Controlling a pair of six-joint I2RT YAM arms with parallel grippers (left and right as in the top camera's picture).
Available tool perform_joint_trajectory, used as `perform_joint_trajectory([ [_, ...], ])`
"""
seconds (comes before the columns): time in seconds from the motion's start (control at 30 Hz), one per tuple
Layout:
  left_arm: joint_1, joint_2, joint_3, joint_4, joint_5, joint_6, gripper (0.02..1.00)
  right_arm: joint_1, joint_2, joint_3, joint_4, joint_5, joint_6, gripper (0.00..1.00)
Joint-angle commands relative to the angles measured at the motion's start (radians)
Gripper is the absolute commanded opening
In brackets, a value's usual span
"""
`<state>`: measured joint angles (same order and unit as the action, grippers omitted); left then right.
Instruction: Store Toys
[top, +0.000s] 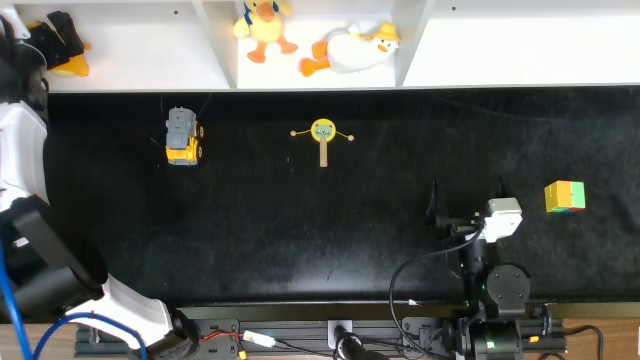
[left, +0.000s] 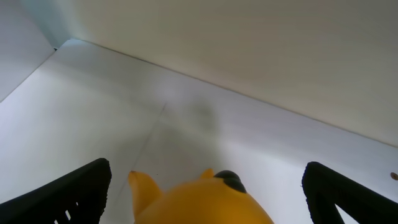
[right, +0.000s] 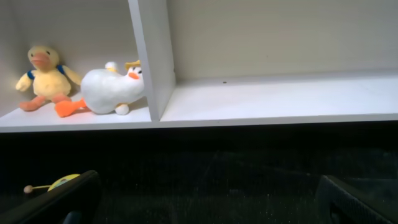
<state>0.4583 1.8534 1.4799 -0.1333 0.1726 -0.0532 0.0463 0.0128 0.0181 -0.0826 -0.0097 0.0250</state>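
My left gripper (left: 206, 167) is inside the shelf's left compartment (top: 150, 50), open, its fingers wide on either side of a yellow toy with a black patch (left: 202, 199) without touching it. From above, that toy (top: 70, 62) lies at the compartment's left end. A yellow plush duck (top: 265, 25) and a white plush duck (top: 355, 48) sit in the middle compartment. On the black table lie a yellow-and-grey truck (top: 182, 135), a small rattle drum (top: 323, 135) and a coloured cube (top: 565, 196). My right gripper (top: 437, 205) hangs open over the table's front right, holding nothing.
The shelf's right compartment (right: 280, 96) is bare white board. White dividers (right: 152, 59) separate the compartments. Cables and the arm bases (top: 490, 300) run along the table's front edge.
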Motion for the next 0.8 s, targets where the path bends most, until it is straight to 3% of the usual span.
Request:
perform_joint_trajectory([
  [0.03, -0.001, 0.008, 0.019, -0.002, 0.035, -0.001, 0.998, -0.001, -0.008, -0.013, 0.004, 0.01, -0.006, 0.996],
  [0.3, 0.0, -0.024, 0.019, -0.074, 0.032, 0.0, 0.998, -0.001, -0.008, -0.013, 0.004, 0.01, -0.006, 0.996],
  [0.8, 0.0, -0.216, 0.019, -0.362, -0.071, 0.084, 0.998, -0.001, -0.008, -0.013, 0.004, 0.01, -0.006, 0.996],
])
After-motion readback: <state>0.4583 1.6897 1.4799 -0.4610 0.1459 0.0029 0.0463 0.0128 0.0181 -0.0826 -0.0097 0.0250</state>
